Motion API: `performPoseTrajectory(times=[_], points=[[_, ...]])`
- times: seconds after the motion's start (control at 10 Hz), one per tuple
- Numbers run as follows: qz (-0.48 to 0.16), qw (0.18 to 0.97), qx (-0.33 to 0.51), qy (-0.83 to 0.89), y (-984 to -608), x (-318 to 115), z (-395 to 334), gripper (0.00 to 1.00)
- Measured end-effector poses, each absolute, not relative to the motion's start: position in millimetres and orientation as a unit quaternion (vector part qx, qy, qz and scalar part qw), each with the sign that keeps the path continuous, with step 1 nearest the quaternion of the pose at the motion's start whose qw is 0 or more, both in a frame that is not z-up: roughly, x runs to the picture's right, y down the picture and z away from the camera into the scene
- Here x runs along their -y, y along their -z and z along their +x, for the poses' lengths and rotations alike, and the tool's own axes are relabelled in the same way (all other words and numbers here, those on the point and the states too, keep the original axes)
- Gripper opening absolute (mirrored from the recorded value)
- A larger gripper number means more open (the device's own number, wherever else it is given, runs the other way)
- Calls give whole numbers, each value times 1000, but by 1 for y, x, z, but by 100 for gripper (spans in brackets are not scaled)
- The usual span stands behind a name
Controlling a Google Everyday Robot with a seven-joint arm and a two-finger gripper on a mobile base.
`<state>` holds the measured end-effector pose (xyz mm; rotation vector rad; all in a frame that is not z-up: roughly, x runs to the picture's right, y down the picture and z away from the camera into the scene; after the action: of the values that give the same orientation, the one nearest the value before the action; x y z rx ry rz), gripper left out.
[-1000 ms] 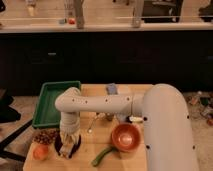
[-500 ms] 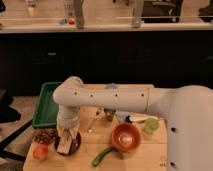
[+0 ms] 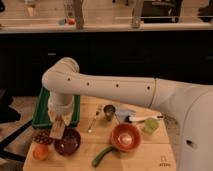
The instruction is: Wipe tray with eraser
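The green tray point(image 3: 41, 107) lies at the table's left rear, and my arm covers its right part. My gripper point(image 3: 58, 128) hangs below the wrist, just in front of the tray's near edge and above the dark bowl's left rim. It is shut on the eraser point(image 3: 57, 131), a pale tan block that tilts down from between the fingers. The eraser is off the table and is not touching the tray.
A dark round bowl point(image 3: 68, 142) sits under the gripper, with a reddish cluster point(image 3: 42, 136) and an orange fruit point(image 3: 41, 152) to its left. To the right are a spoon point(image 3: 93, 120), a metal cup point(image 3: 108, 112), an orange bowl point(image 3: 126, 136), a green pepper point(image 3: 102, 156) and a pale green cup point(image 3: 150, 125).
The arm has risen and its elbow has swung up. The gripper has carried the eraser up and a little left, from inside the dark bowl toward the tray's near edge.
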<state>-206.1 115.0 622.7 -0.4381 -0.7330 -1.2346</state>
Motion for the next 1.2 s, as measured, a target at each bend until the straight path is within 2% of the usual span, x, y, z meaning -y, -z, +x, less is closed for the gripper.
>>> performPoseTrajectory(times=[0.3,0.5,0.8,1.0,1.2], points=[[-190,747,315,553,-648,-49,-258,47],[-194,756,299,549,-678,-2,-278,47],[-204,753,288,555,-716,24,-292,47],[-210,750,285,559,-733,27,-294,59],[-208,753,281,557,-739,22,-291,77]])
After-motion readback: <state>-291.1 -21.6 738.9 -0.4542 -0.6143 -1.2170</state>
